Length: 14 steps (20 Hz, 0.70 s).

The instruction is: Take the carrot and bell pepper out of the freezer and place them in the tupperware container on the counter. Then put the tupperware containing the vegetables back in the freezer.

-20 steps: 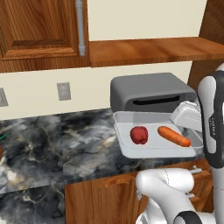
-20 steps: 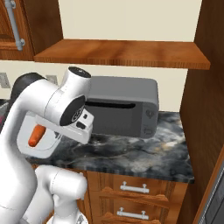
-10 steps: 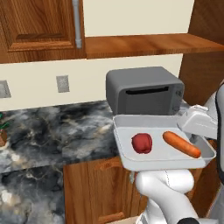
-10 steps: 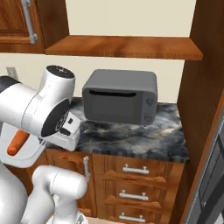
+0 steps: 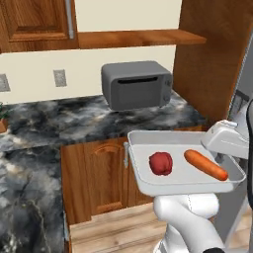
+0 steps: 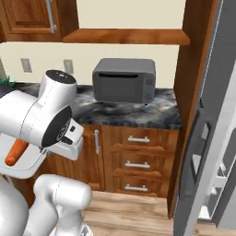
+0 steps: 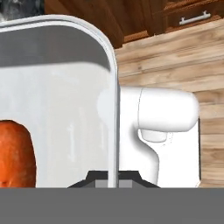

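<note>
The claw [image 7: 113, 178] is clamped on the rim of the container [image 5: 148, 141], which is held in the air clear of the counter [image 5: 74, 121]. Just beyond the pinched rim, inside the tray, the carrot [image 5: 205, 164] is seen lying loose. Further across the tray floor sits the pepper [image 5: 160, 163], apart from the carrot. Well beyond the tray stands a toaster oven [image 5: 137, 85]. The freezer [image 6: 216, 138] lies off to the far side, door open. Since only one edge is gripped, the tray could tilt during a swing, and the vegetables could be rolled over the low rim; the door edge could also be struck.
</note>
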Available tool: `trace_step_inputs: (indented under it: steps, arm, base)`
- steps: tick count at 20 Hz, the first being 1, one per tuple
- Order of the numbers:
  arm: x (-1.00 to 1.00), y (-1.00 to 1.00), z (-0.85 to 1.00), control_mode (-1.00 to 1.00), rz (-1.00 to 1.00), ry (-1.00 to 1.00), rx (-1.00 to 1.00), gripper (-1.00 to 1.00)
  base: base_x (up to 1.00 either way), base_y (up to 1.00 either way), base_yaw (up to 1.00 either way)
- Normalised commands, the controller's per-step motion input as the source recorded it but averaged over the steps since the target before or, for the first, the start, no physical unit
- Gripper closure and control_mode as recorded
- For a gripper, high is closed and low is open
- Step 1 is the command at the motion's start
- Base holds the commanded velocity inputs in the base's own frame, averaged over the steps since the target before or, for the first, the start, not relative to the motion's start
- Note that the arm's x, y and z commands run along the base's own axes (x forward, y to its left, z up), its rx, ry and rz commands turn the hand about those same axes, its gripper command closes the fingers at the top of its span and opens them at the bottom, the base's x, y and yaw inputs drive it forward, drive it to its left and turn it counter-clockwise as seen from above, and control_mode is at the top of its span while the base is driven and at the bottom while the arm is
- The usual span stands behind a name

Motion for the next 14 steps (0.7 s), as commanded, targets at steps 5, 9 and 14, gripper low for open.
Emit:
trace_step_inputs:
  steps: [5,9,14]
  arm:
    - [0.00,0.00,0.00,1.00,0.00,0.00,0.00,1.00]
    - [0.00,0.00,0.00,1.00,0.00,0.00,0.00,1.00]
    - [0.00,0.00,0.00,1.00,0.00,0.00,0.00,1.00]
  base:
    - [-0.51,-0.99,-0.03]
    - [-0.05,-1.00,0.00]
    - [-0.11,-1.00,0.00]
